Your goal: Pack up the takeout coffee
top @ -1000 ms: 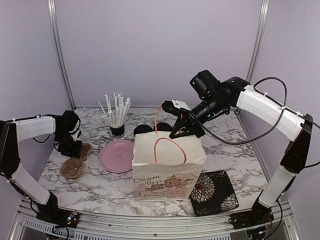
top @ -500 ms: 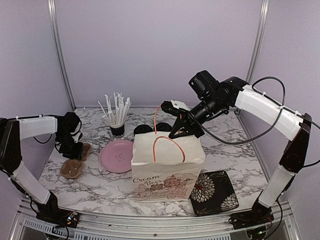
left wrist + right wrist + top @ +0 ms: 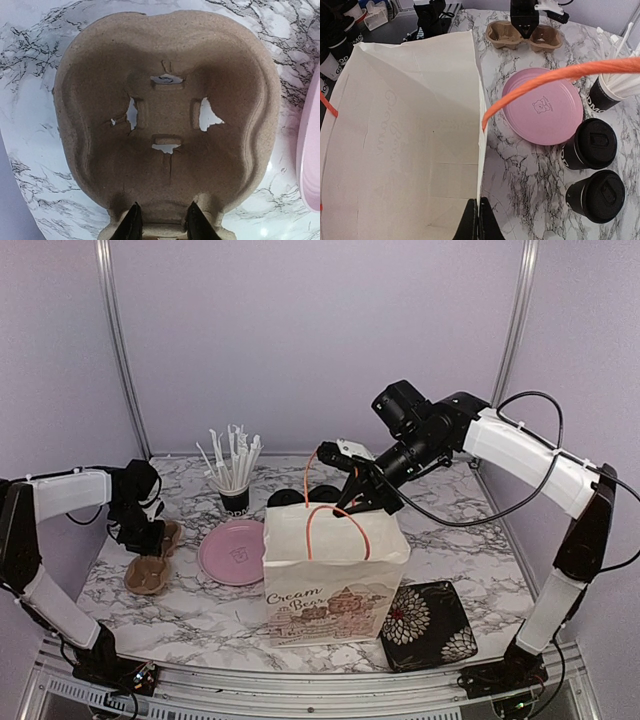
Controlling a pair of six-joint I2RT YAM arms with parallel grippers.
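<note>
Staging carrier (image 3: 167,65) | right gripper (image 3: 476,202) pinches bag (image 3: 410,125) rim | left gripper (image 3: 163,210) straddles it, grip unclear | next: you clamp, then lift

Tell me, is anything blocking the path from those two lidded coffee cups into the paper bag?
Nothing stands on the table between the two cups and the bag. Only the bag's orange handle loops up from the rim on their side, where the right end effector pinches it.
</note>
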